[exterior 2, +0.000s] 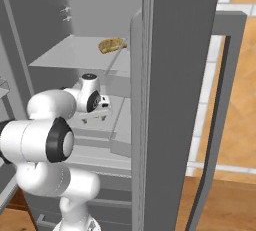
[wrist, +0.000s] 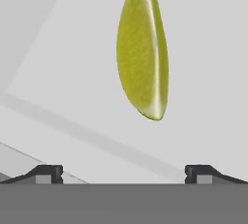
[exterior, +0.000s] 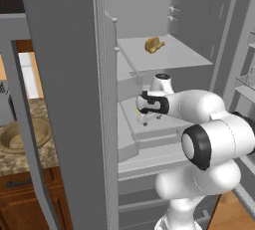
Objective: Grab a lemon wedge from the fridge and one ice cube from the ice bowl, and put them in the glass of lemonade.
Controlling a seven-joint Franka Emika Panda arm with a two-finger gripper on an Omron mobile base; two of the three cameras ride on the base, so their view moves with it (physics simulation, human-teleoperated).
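Your tool hangs with its two tips spread wide apart and nothing between them, inside the open fridge, over a middle shelf. The lemon wedge lies on that pale shelf just ahead of the tips and off the middle of the gap, leaning toward the right-hand tip in the hand view.

Watch that offset. If you drop straight in, I judge one tip could land on the wedge's curved rind and skate it away across the smooth shelf, or pinch only its thin point so it slips out on the lift. It is a small, rounded thing, so a shallow bite is likely to fail. The arm is also reaching in close beside the fridge door edge, and a wide swing out could clip it.

Above the wedge's shelf, a tan bread-like lump sits alone on the higher shelf. Left of the fridge, a rounded basin shows at the counter; I cannot make out its contents.
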